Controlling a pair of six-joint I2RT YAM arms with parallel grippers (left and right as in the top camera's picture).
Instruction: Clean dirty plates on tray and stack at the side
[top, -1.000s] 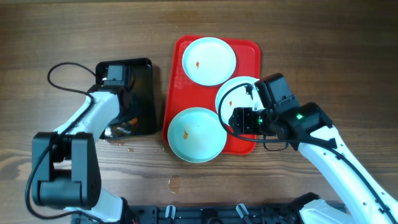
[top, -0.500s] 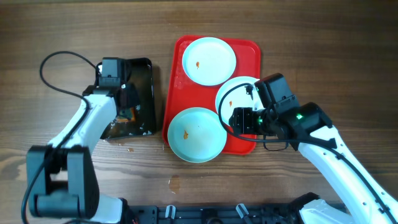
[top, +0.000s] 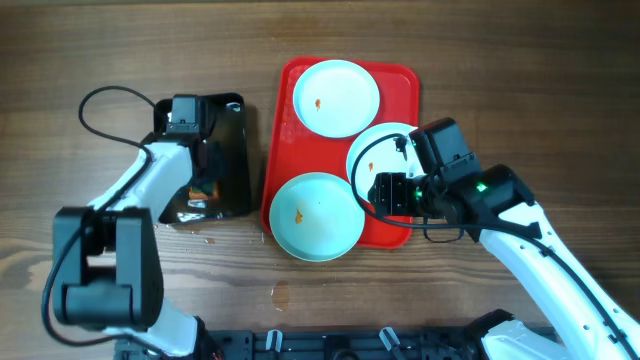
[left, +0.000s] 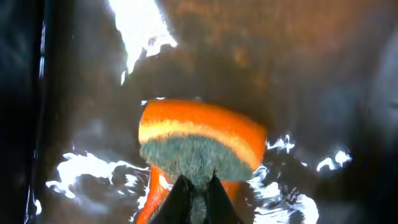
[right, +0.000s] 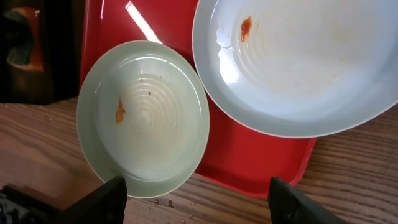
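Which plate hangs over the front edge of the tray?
The plate nearest the robot: its rim lies over the table, past the tray. The far plate and the right plate do not cross that edge.

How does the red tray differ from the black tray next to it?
The red tray is larger than the black tray. The red tray carries three pale blue plates; the black tray holds water and an orange sponge, gripped by the left gripper. Both are rectangular with rounded corners.
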